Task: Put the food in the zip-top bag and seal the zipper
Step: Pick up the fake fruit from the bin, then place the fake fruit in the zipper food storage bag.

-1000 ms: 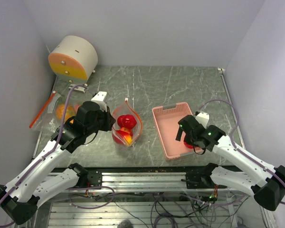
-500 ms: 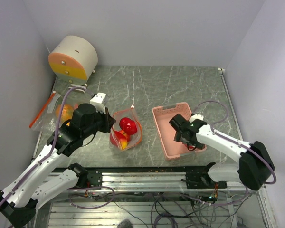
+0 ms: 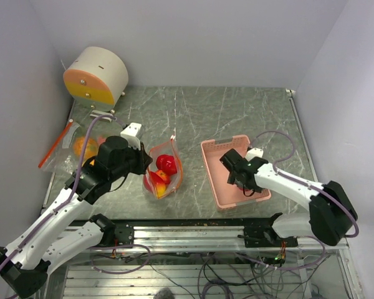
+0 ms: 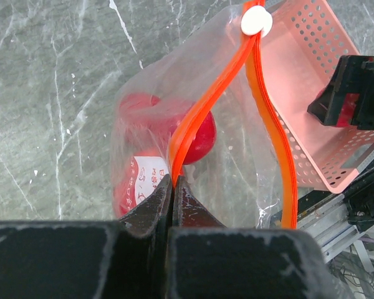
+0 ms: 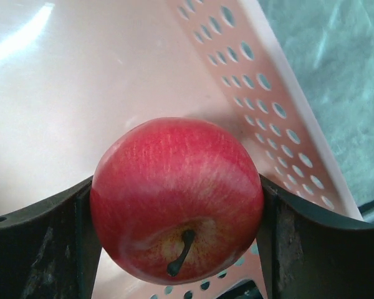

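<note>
Left gripper [image 4: 172,182] is pinched tight on the orange zipper edge of the bag [image 4: 237,162], and the bag's mouth gapes open. Inside there's red fruit [image 4: 199,134] plus something yellow-orange. Right gripper [image 5: 174,208] is down in the pink basket [image 5: 81,93] with a red apple [image 5: 174,187] wedged between its fingers, both pressing its sides. The basket sits just right of the bag.

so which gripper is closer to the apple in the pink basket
Right. The right gripper has the apple between its fingers; the left gripper is off at the bag, pinching its zipper.
</note>
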Controlling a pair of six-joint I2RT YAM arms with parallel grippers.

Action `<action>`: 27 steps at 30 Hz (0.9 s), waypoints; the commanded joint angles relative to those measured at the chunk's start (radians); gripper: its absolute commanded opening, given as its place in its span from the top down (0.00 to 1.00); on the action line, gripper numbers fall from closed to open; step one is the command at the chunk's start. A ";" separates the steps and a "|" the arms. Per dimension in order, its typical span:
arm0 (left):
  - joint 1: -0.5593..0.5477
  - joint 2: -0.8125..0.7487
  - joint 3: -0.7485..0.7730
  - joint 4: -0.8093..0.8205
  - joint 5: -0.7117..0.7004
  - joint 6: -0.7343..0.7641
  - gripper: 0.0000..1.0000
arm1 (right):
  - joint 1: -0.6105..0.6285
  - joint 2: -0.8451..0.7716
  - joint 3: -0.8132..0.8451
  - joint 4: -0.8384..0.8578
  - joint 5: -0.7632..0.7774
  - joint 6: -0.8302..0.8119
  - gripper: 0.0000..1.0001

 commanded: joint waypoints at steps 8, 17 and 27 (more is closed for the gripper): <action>0.000 0.068 0.004 0.077 0.029 -0.027 0.93 | 0.398 -0.167 0.261 0.331 -0.152 -0.271 0.40; 0.000 0.065 0.022 0.053 0.015 -0.045 0.93 | 0.505 -0.196 0.191 0.811 -0.283 -0.416 0.43; 0.000 0.093 0.052 0.041 0.023 -0.045 0.93 | 0.506 0.020 0.318 0.858 -0.249 -0.478 0.18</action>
